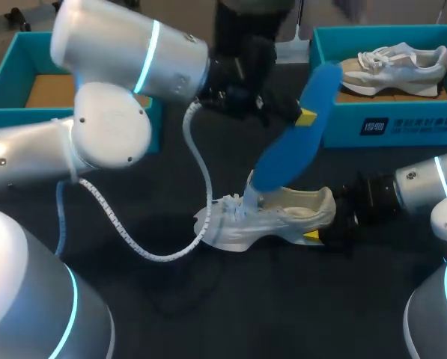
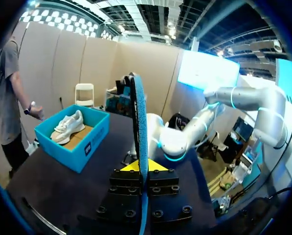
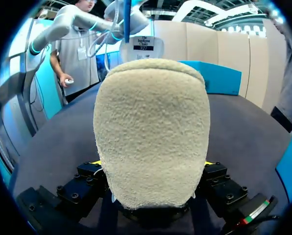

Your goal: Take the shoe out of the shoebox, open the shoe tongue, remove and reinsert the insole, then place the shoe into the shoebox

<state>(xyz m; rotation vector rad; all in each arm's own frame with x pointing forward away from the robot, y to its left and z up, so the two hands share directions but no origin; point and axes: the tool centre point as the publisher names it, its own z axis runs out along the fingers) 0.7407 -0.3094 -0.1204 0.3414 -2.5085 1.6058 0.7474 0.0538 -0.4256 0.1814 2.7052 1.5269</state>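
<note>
Working insole step: long blue foam insole [image 1: 290, 138] stands steep, toe end down in the air above white-and-cream sneaker [image 1: 272, 223] lying on dark table [image 1: 230, 314]. Can't tell if coming out or going back.

L gripper [image 2: 138, 169] clamped on insole's upper part; arm reaches in past middle.

R gripper [image 1: 314, 233] low, clamped on sneaker's fuzzy heel.

Next, I judge: if reinserting, flatten angle, slide toe fwd while R steadies.

Open teal shoebox [image 1: 4, 84] far left, well apart.

From above and behind, the head view takes in the whole bench [image 1: 283, 299]. The left wrist view looks closely along the blue insole [image 2: 139, 122] toward the far shoebox [image 2: 87, 147]. The right wrist view sits tight behind the shoe [image 3: 150, 132], which is also seen overhead.
</note>
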